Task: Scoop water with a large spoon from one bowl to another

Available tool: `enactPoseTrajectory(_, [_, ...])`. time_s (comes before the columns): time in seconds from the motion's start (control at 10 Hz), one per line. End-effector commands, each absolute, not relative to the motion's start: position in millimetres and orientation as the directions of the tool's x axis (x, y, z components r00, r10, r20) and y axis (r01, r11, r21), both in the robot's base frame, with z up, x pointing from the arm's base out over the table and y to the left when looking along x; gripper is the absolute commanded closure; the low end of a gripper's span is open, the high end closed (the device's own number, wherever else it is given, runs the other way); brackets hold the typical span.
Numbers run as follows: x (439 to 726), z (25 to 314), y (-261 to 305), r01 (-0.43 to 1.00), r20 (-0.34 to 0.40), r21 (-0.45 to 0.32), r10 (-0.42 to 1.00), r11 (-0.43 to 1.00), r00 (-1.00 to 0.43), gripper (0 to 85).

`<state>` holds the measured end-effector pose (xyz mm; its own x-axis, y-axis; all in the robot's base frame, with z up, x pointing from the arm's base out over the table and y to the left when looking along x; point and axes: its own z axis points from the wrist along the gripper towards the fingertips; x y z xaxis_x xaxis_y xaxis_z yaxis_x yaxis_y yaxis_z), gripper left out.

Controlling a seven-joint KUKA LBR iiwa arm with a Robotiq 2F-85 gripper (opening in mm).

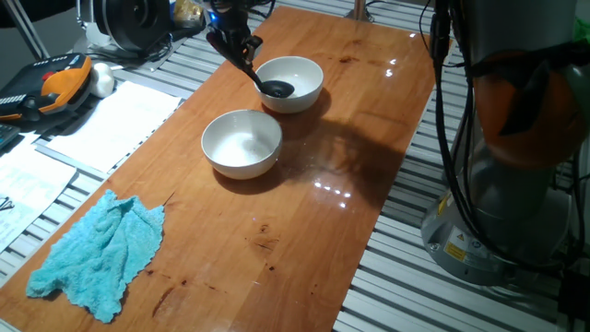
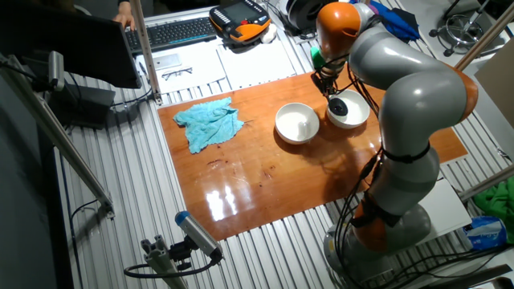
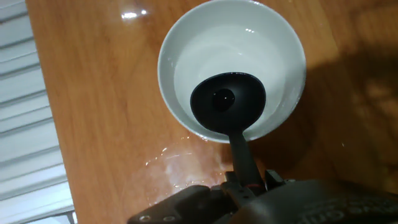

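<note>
Two white bowls stand on the wooden table. My gripper [image 1: 234,44] is shut on the handle of the black ladle [image 1: 275,88], whose round head hangs over the far bowl [image 1: 304,70]. In the hand view the ladle head [image 3: 227,102] hangs near that bowl's rim, with clear water [image 3: 249,50] below it. The near bowl [image 1: 241,143] stands beside it, apart from the ladle. In the other fixed view the gripper [image 2: 327,80] hangs over the right-hand bowl [image 2: 359,116], with the second bowl [image 2: 297,123] to its left. The handle's red end is hidden.
A crumpled turquoise cloth [image 1: 100,254] lies at the table's near left corner. A small spill of water [image 3: 180,168] shines on the wood beside the far bowl. Papers [image 1: 111,120] and an orange pendant [image 1: 55,85] lie left of the table. The robot base [image 1: 516,138] stands at the right.
</note>
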<state>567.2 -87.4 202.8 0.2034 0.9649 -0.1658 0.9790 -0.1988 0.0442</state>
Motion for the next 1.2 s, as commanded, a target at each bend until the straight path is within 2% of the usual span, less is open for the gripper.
enactPoseTrajectory(0.0, [568.0, 201.8, -85.1, 0.980, -0.166, 0.044, 0.966, -0.195, 0.199, 85.0])
enactPoseTrajectory(0.9, [560.0, 199.9, -88.5, 0.992, -0.130, 0.055, 0.984, -0.116, 0.122, 85.0])
enactPoseTrajectory(1.0, [557.4, 198.6, -90.6, 0.992, -0.117, 0.061, 0.986, -0.112, 0.119, 68.0])
enactPoseTrajectory(1.1, [556.0, 197.2, -91.7, 0.992, -0.111, 0.067, 0.987, -0.110, 0.117, 68.0])
